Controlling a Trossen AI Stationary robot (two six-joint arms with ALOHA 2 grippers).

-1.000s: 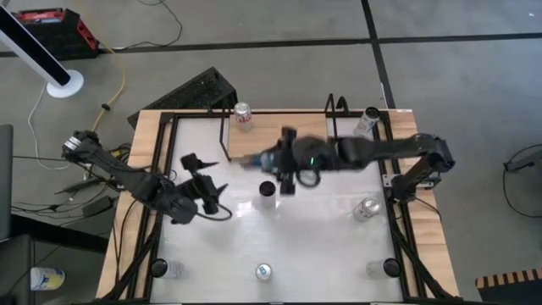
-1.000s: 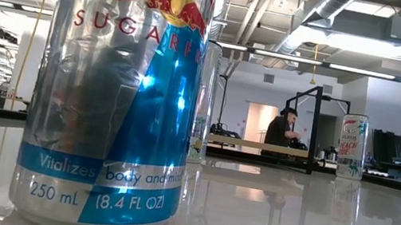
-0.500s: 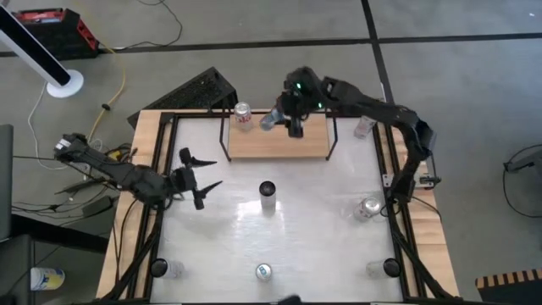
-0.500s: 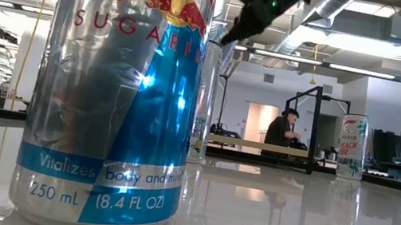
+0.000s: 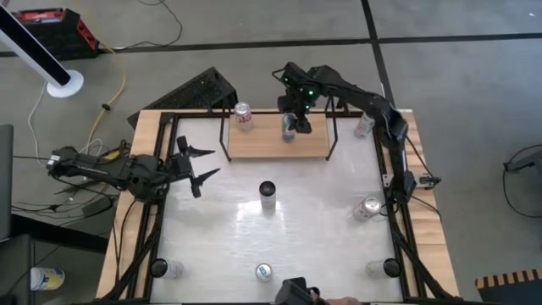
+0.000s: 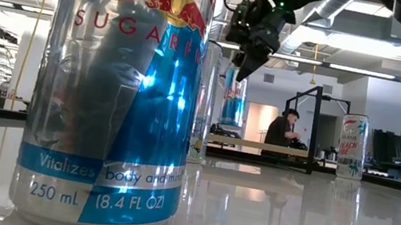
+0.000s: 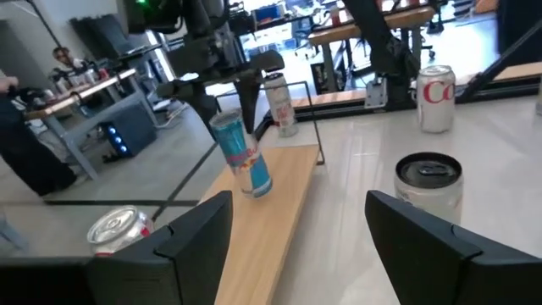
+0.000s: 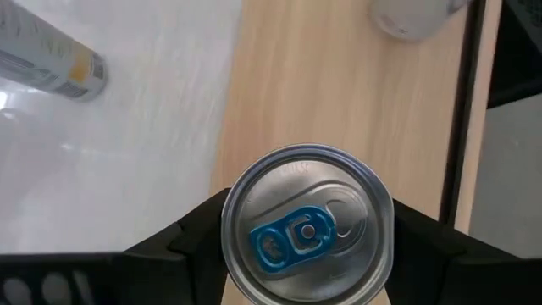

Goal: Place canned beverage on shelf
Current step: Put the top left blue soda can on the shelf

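The right gripper [image 5: 290, 125] clasped a slim blue-and-silver aluminium can [image 5: 289, 129] by its upper wall, tilted over the light-wood board of the black-wire-framed shelf [image 5: 312, 146], its base at or just above the board. Thin-walled, smooth and probably light, it would suit a moderate side grip. Beside the shelf, the left gripper [image 5: 194, 169] waited with fingers spread. A foreground can [image 6: 119, 91] read "Vitalizes body and mind", "250 mL (8.4 FL OZ)".

Colours on the table
Can [image 7: 241, 154]: blue + silver w/ red, blue tab. Shelf [image 5: 262, 144]: light wood, black wire frame. Table [image 5: 313, 229]: white top, wood edges. 2 arms: dark.
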